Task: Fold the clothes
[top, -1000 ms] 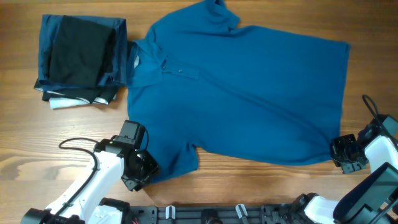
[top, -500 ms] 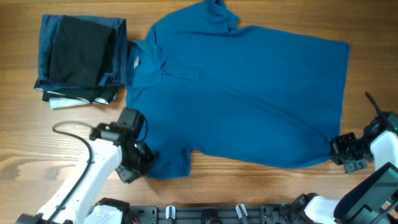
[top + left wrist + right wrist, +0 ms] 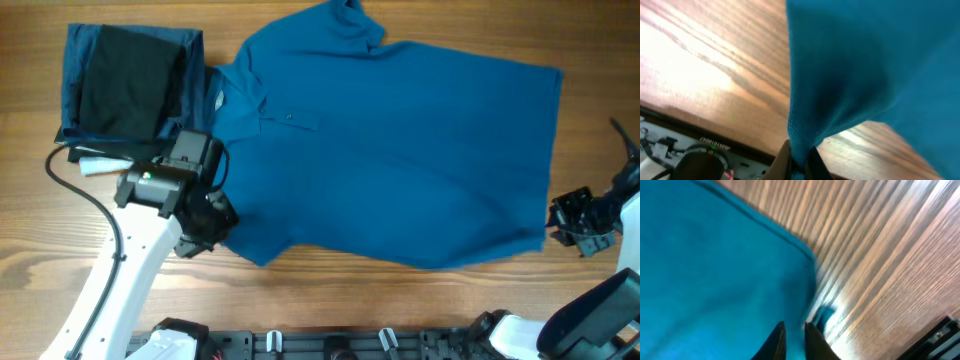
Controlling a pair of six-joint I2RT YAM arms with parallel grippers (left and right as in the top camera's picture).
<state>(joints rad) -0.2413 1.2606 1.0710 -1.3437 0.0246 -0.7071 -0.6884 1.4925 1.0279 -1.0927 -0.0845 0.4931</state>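
Wooden table (image 3: 400, 300) bears the blue polo shirt (image 3: 400, 150).

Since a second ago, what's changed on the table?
The left pincer closed on the near sleeve of the polo shirt and carried it up toward the collar. The right pincer shifted slightly outward by the hem corner. The shirt's body and the dark folded garments stayed put.

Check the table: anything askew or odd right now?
One sleeve of the polo shirt is bunched up in the shut left pincer, and a white edge pokes out askew beneath the dark folded pile. Nothing spilled or damaged.
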